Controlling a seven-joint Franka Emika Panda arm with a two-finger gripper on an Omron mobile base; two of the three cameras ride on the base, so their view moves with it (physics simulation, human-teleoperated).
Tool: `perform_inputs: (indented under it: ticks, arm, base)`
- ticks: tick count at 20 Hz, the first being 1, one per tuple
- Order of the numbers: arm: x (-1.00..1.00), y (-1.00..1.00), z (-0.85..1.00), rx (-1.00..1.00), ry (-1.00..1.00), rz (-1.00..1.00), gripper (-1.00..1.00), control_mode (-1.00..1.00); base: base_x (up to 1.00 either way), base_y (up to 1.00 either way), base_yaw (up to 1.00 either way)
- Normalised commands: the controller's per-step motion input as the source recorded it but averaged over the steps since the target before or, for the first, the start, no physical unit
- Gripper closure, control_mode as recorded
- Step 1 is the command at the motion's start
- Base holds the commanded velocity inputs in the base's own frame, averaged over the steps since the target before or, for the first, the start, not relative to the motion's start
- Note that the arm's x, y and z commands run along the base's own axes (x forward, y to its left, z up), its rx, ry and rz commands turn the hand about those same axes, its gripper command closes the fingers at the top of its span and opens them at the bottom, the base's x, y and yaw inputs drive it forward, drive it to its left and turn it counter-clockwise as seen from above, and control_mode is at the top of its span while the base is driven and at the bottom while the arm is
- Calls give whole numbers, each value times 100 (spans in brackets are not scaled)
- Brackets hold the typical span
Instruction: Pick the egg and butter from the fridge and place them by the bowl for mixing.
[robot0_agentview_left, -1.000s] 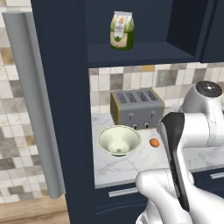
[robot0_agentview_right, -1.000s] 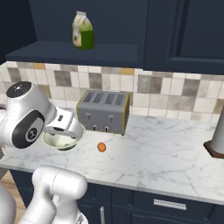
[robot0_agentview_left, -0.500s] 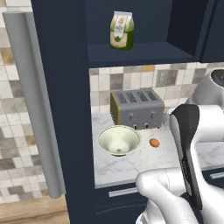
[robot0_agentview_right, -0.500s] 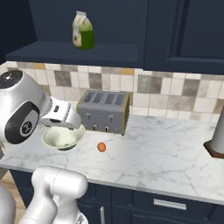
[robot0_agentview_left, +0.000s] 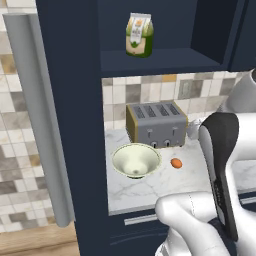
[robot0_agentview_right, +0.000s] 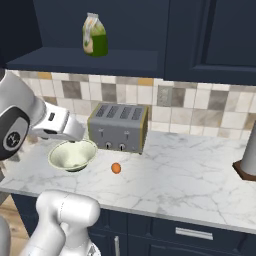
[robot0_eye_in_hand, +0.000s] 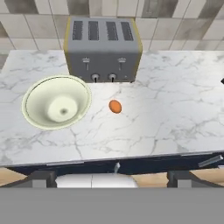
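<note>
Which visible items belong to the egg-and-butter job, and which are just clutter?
Job items:
egg, on the counter beside the bowl
bowl

Just lying about:
toaster
green-and-white carton on the shelf
dark-based object at the counter's right

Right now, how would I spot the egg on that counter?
Find the grey toaster against the tiled wall. On the marble counter just in front of it, beside the wide cream bowl, lies the egg: a small orange-brown oval, the only warm-coloured thing there.
</note>
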Motion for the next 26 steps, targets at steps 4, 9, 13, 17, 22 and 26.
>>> perform_inputs:
  ticks: [4,9,13,17,22,26]
  arm:
    - [0,0,0,0,0,0,-100,100]
    - [0,0,0,0,0,0,-100,100]
    - [0,0,0,0,0,0,-100,100]
    - [0,0,0,0,0,0,-100,100]
    - [0,0,0,0,0,0,-100,100]
    - [0,0,0,0,0,0,-100,100]
  base:
    - [-81,-8,-3]
    - [-100,-40,-34]
    - [-67,5,-89]
    - [-18,0,-95]
    - [0,0,-96]
    - [0,0,-94]
